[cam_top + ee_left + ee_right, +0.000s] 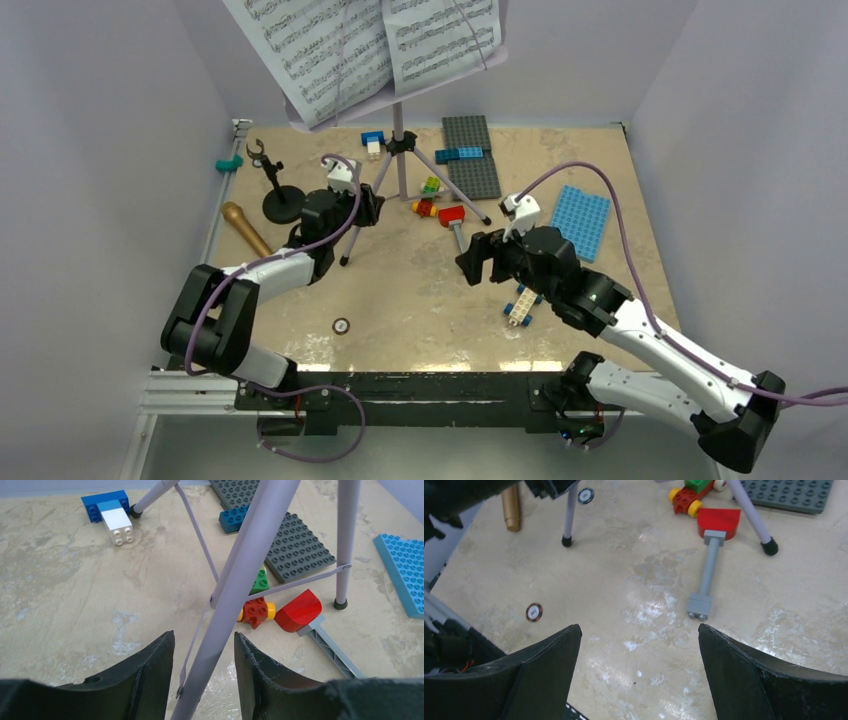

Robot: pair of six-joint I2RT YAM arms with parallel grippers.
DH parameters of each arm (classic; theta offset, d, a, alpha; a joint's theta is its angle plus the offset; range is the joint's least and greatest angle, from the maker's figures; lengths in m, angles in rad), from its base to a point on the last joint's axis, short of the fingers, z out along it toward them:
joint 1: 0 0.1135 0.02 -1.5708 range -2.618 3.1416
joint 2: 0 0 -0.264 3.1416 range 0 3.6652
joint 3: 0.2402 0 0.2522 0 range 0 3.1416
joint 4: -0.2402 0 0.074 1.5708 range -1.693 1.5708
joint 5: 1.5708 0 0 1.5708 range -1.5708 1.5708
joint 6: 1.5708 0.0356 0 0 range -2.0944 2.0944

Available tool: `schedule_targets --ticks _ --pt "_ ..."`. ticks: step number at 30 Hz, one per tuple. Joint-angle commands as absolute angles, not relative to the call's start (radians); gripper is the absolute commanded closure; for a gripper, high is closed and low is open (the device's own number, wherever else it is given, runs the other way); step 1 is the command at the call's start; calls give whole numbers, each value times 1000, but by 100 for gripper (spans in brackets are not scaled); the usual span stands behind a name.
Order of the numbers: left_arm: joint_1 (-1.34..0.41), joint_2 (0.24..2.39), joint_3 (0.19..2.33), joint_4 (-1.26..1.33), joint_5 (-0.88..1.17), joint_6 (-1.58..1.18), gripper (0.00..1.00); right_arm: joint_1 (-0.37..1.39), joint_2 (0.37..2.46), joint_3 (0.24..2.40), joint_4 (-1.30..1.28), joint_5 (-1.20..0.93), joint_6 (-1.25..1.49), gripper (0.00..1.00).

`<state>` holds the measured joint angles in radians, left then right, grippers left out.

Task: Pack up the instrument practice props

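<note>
Lilac music stand [399, 150] at 12 o'clock on the table [420, 295] — likely light, stiff, top-heavy, slick-tubed — is best taken at its 7 o'clock tripod leg [242, 580], which the left gripper [205, 642] straddles part-open, unclamped; the right gripper [639, 630] gapes empty.

bare tabletop [639, 645] under right jaws, hammer [710, 560] and tripod legs [751, 515] beyond, one leg [230, 595] between left jaws

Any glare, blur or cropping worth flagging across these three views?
Top external: evenly lit and sharp, but the sheet-music pages are cut off by the upper edge. Left wrist: the music stand leg crosses the middle; the left gripper's fingers are dark. Right wrist: white glare patches on the table; the toy hammer is sharp.
</note>
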<state>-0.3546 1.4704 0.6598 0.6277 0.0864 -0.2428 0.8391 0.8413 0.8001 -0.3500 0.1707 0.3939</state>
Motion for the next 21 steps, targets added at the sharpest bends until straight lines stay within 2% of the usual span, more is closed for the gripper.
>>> schedule_targets --ticks 1,10,15,21 --pt "-361 1491 683 703 40 -224 51 779 911 864 -223 224 428 9" --pt "-387 1465 661 683 18 -223 59 713 1190 879 218 355 247 9" --pt "-408 1446 651 668 4 -211 61 631 1391 1016 239 298 211 12" --pt "-415 1459 658 656 4 -210 62 618 1561 1152 229 256 88 17"
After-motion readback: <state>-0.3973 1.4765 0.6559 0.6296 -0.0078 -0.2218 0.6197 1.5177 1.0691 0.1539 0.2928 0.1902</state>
